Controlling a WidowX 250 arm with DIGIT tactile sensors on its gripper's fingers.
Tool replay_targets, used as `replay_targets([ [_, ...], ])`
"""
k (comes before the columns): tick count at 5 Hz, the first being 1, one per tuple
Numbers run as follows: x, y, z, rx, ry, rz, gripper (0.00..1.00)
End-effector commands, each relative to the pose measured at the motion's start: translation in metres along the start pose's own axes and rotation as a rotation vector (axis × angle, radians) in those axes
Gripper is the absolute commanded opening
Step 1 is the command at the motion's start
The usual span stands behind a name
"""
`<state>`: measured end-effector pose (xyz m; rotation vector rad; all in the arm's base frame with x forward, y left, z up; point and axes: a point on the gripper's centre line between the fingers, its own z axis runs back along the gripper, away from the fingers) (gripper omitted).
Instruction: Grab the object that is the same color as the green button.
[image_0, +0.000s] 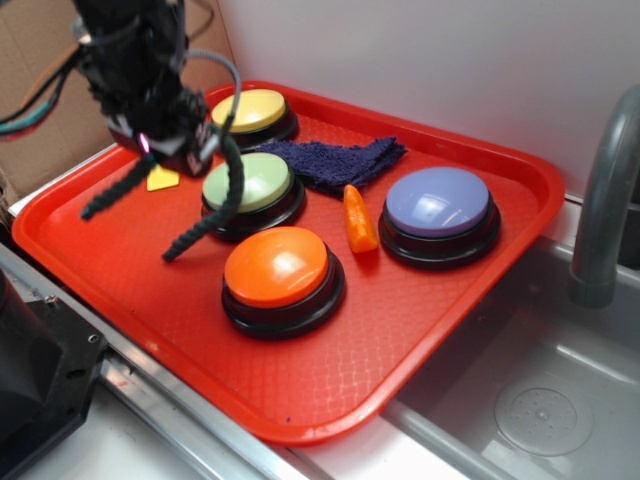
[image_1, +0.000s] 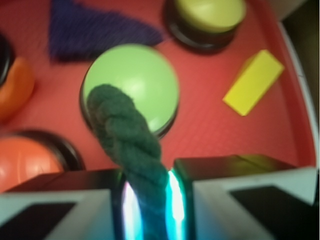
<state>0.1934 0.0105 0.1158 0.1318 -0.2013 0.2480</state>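
Note:
My gripper (image_0: 168, 150) is shut on the dark green twisted rope (image_0: 203, 226) and holds it by its middle above the red tray (image_0: 400, 330). The rope's two ends hang down left and right of the fingers. In the wrist view the rope (image_1: 127, 135) runs out from between the two pads of the gripper (image_1: 147, 200) and crosses in front of the pale green dome button (image_1: 137, 82). That green button (image_0: 250, 180) stands on its black base just right of the gripper, with one rope end hanging in front of its left side.
On the tray stand a yellow button (image_0: 250, 108), an orange button (image_0: 278, 268) and a lavender-blue button (image_0: 438, 200). A dark blue cloth (image_0: 335, 160), an orange carrot-shaped piece (image_0: 358, 220) and a yellow block (image_1: 252, 82) lie among them. A sink with a grey faucet (image_0: 600, 200) is at the right.

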Motion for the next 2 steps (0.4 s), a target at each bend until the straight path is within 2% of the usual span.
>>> replay_targets([
  [1, 0.049, 0.025, 0.058, -0.068, -0.041, 0.167, 0.00],
  [2, 0.050, 0.041, 0.054, -0.115, -0.007, 0.211, 0.00],
])
